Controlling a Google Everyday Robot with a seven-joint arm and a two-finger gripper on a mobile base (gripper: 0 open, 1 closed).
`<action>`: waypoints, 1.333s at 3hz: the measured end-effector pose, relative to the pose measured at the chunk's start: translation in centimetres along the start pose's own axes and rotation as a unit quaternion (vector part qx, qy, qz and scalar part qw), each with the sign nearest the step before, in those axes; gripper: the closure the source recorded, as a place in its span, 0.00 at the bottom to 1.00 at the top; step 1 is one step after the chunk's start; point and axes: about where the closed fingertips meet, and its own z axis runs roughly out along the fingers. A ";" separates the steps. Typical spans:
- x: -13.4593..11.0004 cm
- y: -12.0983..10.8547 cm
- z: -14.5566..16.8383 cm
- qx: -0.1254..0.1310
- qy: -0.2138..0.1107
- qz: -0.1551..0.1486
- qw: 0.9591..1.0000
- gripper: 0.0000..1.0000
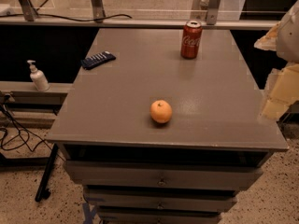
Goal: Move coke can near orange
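The coke can point(191, 39), red with white script and a silver top, stands upright near the far edge of the grey cabinet top point(121, 106), right of centre. The orange point(161, 111) sits near the front edge, about in the middle. The two are well apart, the can behind and a little right of the orange. My gripper point(276, 102) shows as a pale cream shape at the right edge of the view, over the cabinet's right side, away from both the can and the orange and holding nothing that I can see.
A dark blue flat packet point(97, 59) lies at the far left of the top. A white pump bottle point(38, 76) stands on a lower ledge to the left. Drawers are below the front edge. Cables lie on the floor at left.
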 end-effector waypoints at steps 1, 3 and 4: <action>0.0 0.0 0.0 0.000 0.000 0.000 1.000 0.00; -0.3 -3.0 2.2 0.021 -0.037 0.019 0.999 0.00; -0.2 -7.1 6.0 0.031 -0.069 0.042 0.996 0.00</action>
